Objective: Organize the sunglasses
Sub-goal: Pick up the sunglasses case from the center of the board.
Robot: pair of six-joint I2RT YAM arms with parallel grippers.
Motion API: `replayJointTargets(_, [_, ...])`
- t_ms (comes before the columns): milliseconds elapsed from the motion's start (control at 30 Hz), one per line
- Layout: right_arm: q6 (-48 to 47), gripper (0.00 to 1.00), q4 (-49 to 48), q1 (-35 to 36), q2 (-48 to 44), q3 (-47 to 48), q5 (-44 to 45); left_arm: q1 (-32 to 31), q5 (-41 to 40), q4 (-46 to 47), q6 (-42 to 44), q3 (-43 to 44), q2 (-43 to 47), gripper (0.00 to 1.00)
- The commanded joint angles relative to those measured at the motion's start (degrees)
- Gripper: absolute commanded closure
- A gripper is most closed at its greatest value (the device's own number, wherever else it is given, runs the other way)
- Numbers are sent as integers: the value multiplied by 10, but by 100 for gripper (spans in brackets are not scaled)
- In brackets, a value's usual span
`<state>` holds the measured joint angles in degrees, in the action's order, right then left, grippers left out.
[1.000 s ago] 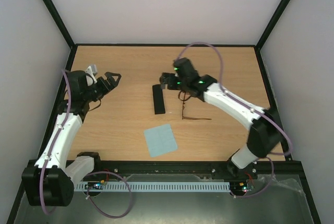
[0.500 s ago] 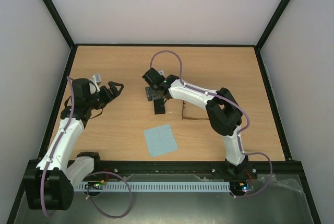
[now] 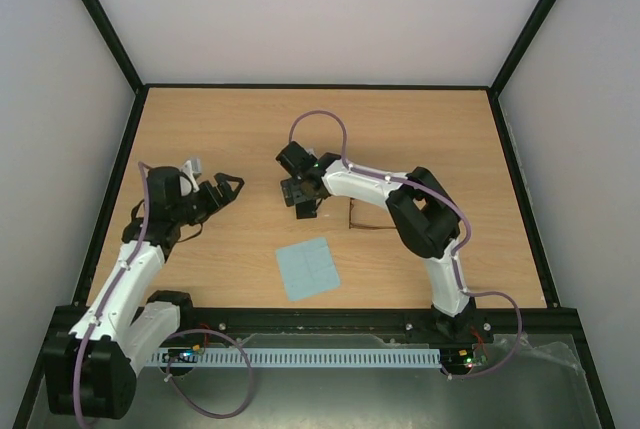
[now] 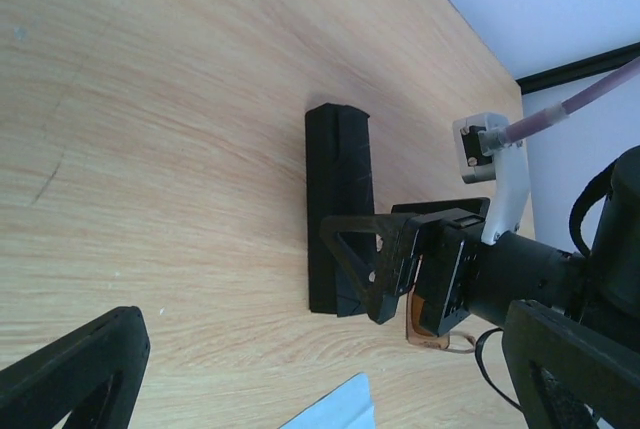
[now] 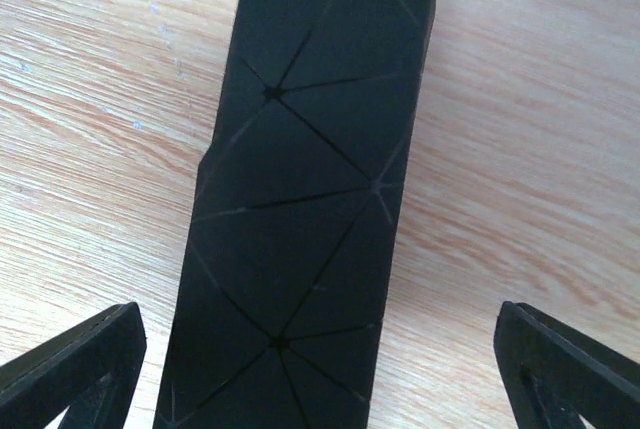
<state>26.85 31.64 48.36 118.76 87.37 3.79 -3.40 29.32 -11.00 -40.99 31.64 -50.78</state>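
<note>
The sunglasses [image 3: 352, 217], thin and dark brown, lie on the table right of the black oblong case [image 3: 306, 211]; a brown bit of them shows in the left wrist view [image 4: 425, 324]. My right gripper [image 3: 299, 196] is open and hovers low over the case [image 5: 310, 209], one finger on each side. It also shows in the left wrist view [image 4: 385, 269] over the case [image 4: 338, 189]. My left gripper [image 3: 218, 189] is open and empty, left of the case and apart from it.
A light blue square cloth [image 3: 308, 268] lies in front of the case; its corner shows in the left wrist view [image 4: 335, 411]. Black frame posts and grey walls bound the wooden table [image 3: 230, 129].
My right gripper has swung left from above the sunglasses to over the case. My left gripper has drawn a little nearer and lower.
</note>
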Motion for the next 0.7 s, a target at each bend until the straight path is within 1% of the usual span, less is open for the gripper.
replayJointTargets(0, [5,7,-18,5,16,-22,-8,-5,-4,13,-16,-15,19,1])
replayJointTargets(100, [6,18,-25,5,17,-33,-1,-7,-1,12,-19,-16,23,0])
replayJointTargets(167, [4,29,-24,6,18,-35,-2,-8,-4,3,-18,-12,18,0])
replayJointTargets(233, [0,37,-22,6,16,-36,-2,-8,-2,0,-19,-11,17,0])
replayJointTargets(300, [-6,42,-19,6,10,-35,1,-9,0,0,-18,-9,17,0])
replayJointTargets(400, [-19,52,-6,6,-10,-27,6,-10,5,3,-18,-7,16,0])
replayJointTargets(467, [-30,56,9,6,-23,-14,-1,-11,16,9,-17,-6,11,0])
replayJointTargets(567, [-41,56,20,5,-70,-7,-31,-11,43,19,-19,2,-2,0])
replayJointTargets(667, [-44,55,25,2,-133,-8,-89,-13,84,46,-33,13,-7,0])
